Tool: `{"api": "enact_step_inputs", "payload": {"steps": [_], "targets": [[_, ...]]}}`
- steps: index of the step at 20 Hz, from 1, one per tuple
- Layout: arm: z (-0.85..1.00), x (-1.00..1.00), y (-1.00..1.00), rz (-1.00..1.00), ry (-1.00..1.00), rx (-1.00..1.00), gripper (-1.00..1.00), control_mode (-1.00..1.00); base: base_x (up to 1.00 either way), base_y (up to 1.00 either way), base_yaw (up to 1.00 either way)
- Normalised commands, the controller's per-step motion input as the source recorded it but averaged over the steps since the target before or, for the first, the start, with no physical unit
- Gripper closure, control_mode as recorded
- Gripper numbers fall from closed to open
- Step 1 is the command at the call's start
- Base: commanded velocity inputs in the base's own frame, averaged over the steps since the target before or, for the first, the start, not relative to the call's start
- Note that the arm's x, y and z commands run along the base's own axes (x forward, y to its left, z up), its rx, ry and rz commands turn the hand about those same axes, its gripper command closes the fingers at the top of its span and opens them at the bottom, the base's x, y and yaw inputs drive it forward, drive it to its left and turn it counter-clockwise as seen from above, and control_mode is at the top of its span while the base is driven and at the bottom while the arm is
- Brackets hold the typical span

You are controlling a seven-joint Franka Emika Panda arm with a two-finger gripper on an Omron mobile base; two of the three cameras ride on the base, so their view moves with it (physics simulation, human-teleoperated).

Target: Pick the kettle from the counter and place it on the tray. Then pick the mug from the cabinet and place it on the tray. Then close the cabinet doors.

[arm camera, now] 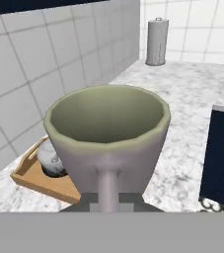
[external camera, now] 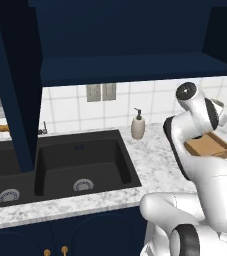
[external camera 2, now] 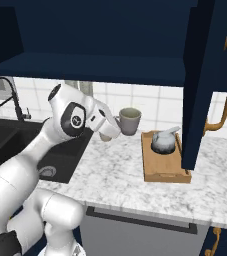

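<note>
My gripper (external camera 2: 116, 124) is shut on the handle of the greyish-olive mug (external camera 2: 129, 121), which hangs upright in the air above the counter (external camera 2: 115, 175), just left of the wooden tray (external camera 2: 160, 171). In the hand view the mug (arm camera: 108, 133) is close up, with its handle between my gripper (arm camera: 108, 201). The pale grey kettle (external camera 2: 162, 141) sits on the tray, and in the hand view the kettle (arm camera: 52, 159) is below and behind the mug on the tray (arm camera: 37, 179). The cabinet shelf (external camera 2: 100, 67) is bare, and both cabinet doors (external camera 2: 200, 85) (external camera: 20, 90) stand open.
A beige soap pump bottle (external camera: 138, 125) stands by the black double sink (external camera: 60, 165). A black faucet (external camera 2: 2, 100) rises at the left. The open right door hangs over the tray's right end. A paper towel roll (arm camera: 157, 42) stands at the wall.
</note>
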Motion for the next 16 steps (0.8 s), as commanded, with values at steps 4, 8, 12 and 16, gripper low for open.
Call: {"api": "enact_step_inputs", "payload": {"steps": [4,8,12,16], "targets": [[-0.65,0.49,-0.37,-0.16,0.0,0.01,1.0,-1.0,0.0,0.0,0.0],[-0.57,0.3,-0.4,-0.17,0.0,0.12,1.0,-1.0,0.0,0.0,0.0],[-0.47,0.47,-0.4,-0.19,0.0,0.15,1.0,-1.0,0.0,0.0,0.0],[-0.44,0.48,-0.46,-0.16,0.0,0.08,1.0,-1.0,0.0,0.0,0.0]]}}
